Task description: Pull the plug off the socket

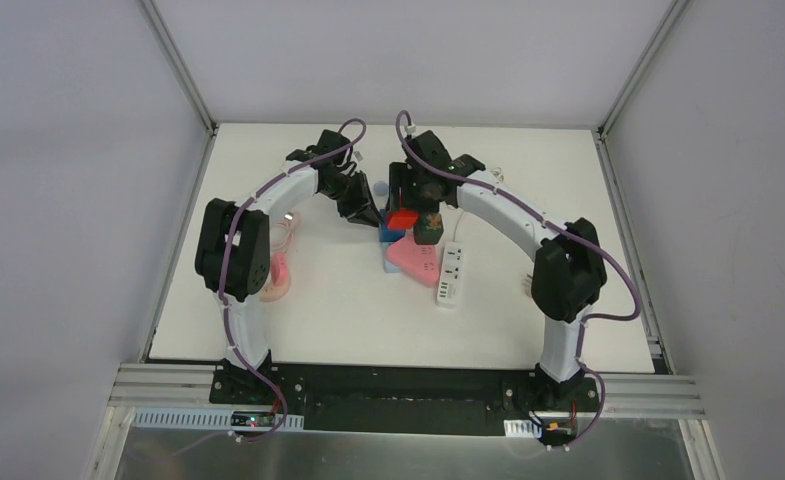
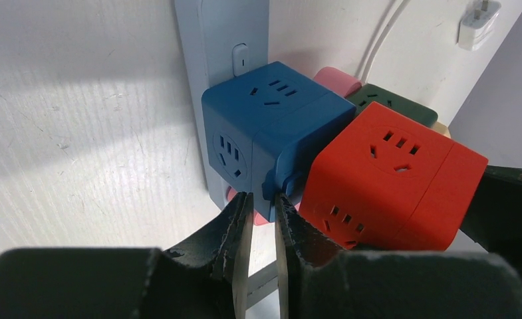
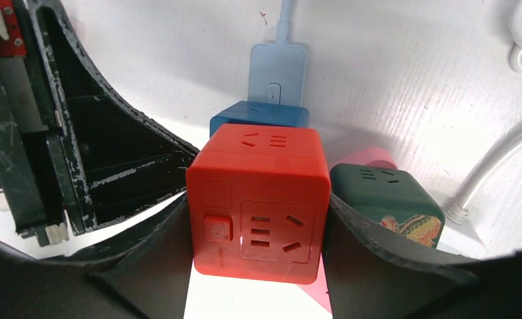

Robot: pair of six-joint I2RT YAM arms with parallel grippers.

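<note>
Right gripper (image 3: 258, 232) is clamping the red cube (image 3: 264, 179).
Blue cube (image 3: 261, 113) is sitting just beyond it; left gripper (image 2: 261, 212), pinched nearly together, is hovering at its edge.

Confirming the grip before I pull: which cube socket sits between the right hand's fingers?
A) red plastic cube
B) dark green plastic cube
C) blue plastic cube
A: the right wrist view shows the red plastic cube socket flanked by both fingers of the right hand.
</note>
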